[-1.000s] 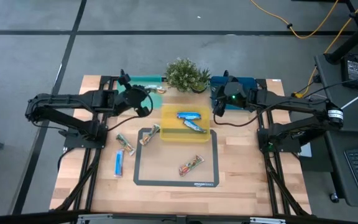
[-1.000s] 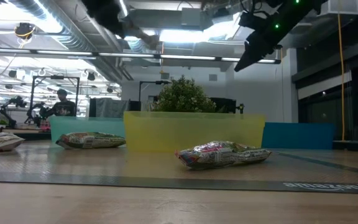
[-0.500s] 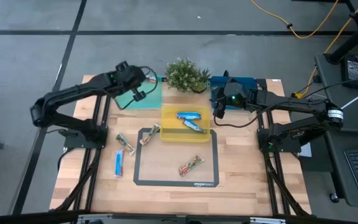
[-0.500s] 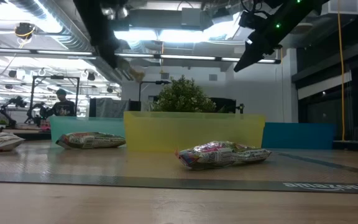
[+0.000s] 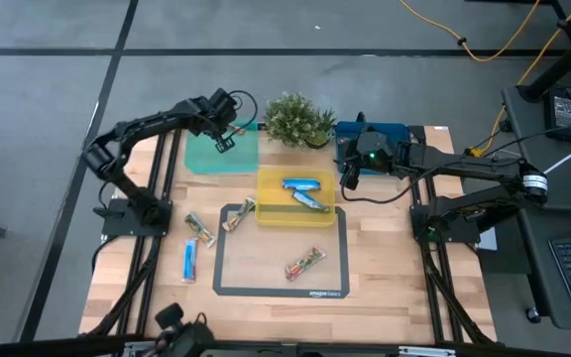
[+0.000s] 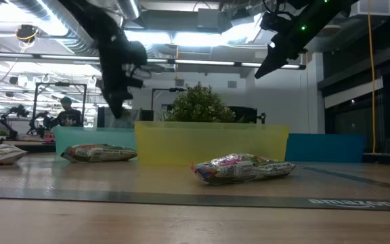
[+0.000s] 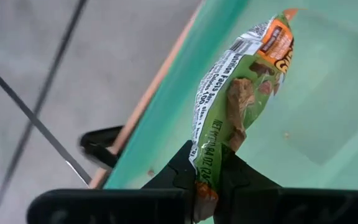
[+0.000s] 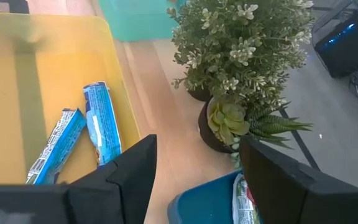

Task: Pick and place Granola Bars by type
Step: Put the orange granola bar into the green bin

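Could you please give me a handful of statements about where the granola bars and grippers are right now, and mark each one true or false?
1. The left gripper is shut on a green-wrapped granola bar. True.
2. That bar hangs over the yellow tray. False: it hangs over the teal tray.
3. Two blue bars lie in the yellow tray. True.
4. The right gripper holds a blue bar. False: it is open and empty, hovering near the potted plant.
5. A silvery bar with red print lies on the dark-bordered mat. True.
6. No bars remain on the bare wood. False: a blue bar lies left of the mat.
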Tool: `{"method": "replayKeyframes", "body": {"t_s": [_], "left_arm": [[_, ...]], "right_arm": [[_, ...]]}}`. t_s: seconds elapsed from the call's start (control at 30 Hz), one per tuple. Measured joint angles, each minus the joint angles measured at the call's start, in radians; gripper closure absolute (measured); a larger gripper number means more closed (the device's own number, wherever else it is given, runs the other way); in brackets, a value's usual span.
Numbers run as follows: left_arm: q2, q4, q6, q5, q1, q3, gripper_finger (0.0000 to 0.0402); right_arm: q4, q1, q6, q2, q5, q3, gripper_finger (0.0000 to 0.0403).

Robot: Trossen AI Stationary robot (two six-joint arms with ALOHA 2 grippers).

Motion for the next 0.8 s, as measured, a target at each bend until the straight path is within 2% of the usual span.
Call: {"method": "replayKeyframes", "body": {"t_s": [0.27,0.5,0.63,0.8], "left_arm": [[0.129,0.021,0.021,0.058,0.045,0.0,0.0387],[0.147,0.025,0.021,0.067,0.044,-0.001,0.0379],[0.147,0.024,0.02,0.031,0.044,-0.001,0.0358],[0.142,-0.011,0.022,-0.043,0.044,-0.001,0.0305]], "right_arm": [[-0.014,0.0,0.001,0.0,0.0,0.0,0.0174],[-0.014,0.0,0.0,0.0,0.0,0.0,0.0174],[-0.014,0.0,0.001,0.0,0.0,0.0,0.0174],[-0.014,0.0,0.002,0.0,0.0,0.0,0.0174]]}}
